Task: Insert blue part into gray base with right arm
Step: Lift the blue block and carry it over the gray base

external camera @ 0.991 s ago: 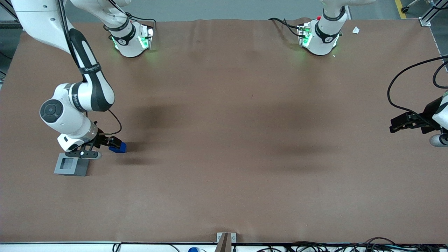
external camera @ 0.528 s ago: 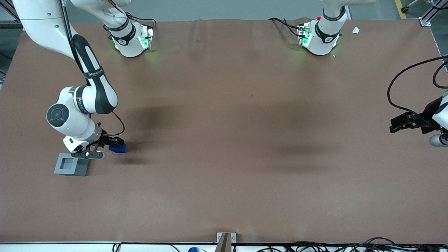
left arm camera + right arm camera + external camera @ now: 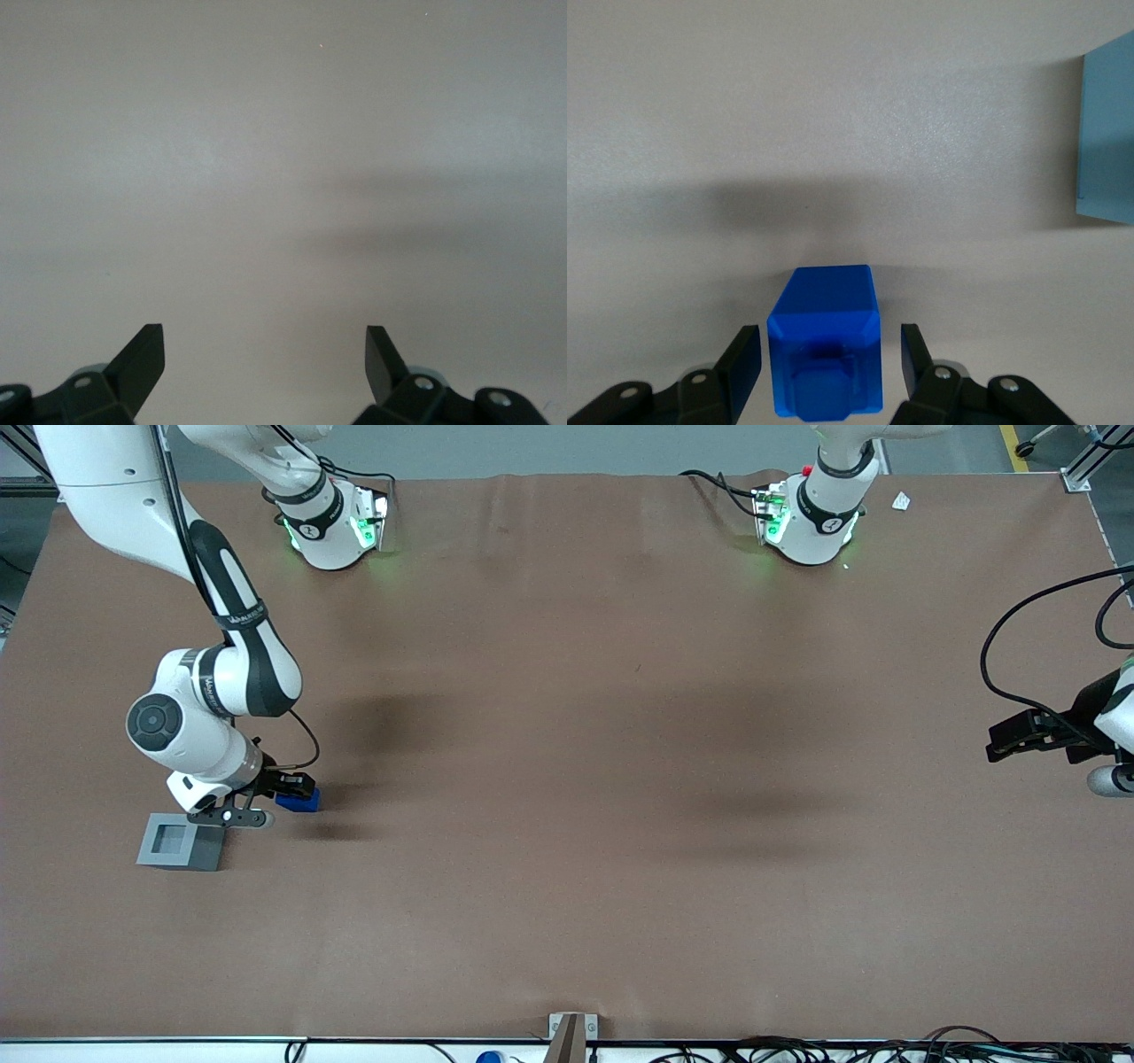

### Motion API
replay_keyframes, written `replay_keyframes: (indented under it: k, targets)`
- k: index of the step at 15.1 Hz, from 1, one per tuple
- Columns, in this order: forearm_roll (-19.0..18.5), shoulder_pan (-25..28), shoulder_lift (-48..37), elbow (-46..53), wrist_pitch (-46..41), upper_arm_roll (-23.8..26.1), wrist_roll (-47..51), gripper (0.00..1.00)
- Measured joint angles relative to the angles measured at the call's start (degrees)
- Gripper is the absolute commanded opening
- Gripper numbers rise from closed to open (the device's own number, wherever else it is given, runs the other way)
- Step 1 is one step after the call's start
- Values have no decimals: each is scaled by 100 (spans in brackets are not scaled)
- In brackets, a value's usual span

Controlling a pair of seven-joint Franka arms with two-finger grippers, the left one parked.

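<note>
The blue part [image 3: 302,801] lies on its side on the brown table, its stepped knob facing the wrist camera. My right arm's gripper [image 3: 296,791] is down at table level and open, one finger on each side of the blue part [image 3: 826,350] with a small gap to each finger. The gripper [image 3: 828,343] holds nothing. The gray base [image 3: 181,844] stands with its square recess up, beside the gripper's hand and slightly nearer the front camera than the blue part. An edge of the gray base [image 3: 1107,142] shows in the right wrist view.
Two arm bases [image 3: 332,527] [image 3: 811,518] stand at the table's edge farthest from the front camera. A small metal bracket [image 3: 567,1033] and cables [image 3: 797,1050] line the near edge. A white scrap [image 3: 901,501] lies toward the parked arm's end.
The right arm's wrist and hand have shifted a little toward the blue part, bringing the fingers farther along its sides. The blue part and gray base have not moved.
</note>
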Motion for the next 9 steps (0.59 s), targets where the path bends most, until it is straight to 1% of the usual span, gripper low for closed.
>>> replay_keyframes:
  k: [2, 5, 6, 7, 8, 9]
  targets:
    - [0, -1, 48, 0, 6, -8, 0, 49]
    - [1, -1, 86, 2, 30, -11, 1, 20]
    - [1, -1, 87, 2, 32, -12, 2, 12]
    - [1, -1, 87, 4, 32, -12, 3, 7]
    - [1, -1, 87, 12, 31, -13, 7, 4]
    - [1, -2, 85, 44, 29, -18, 10, 4]
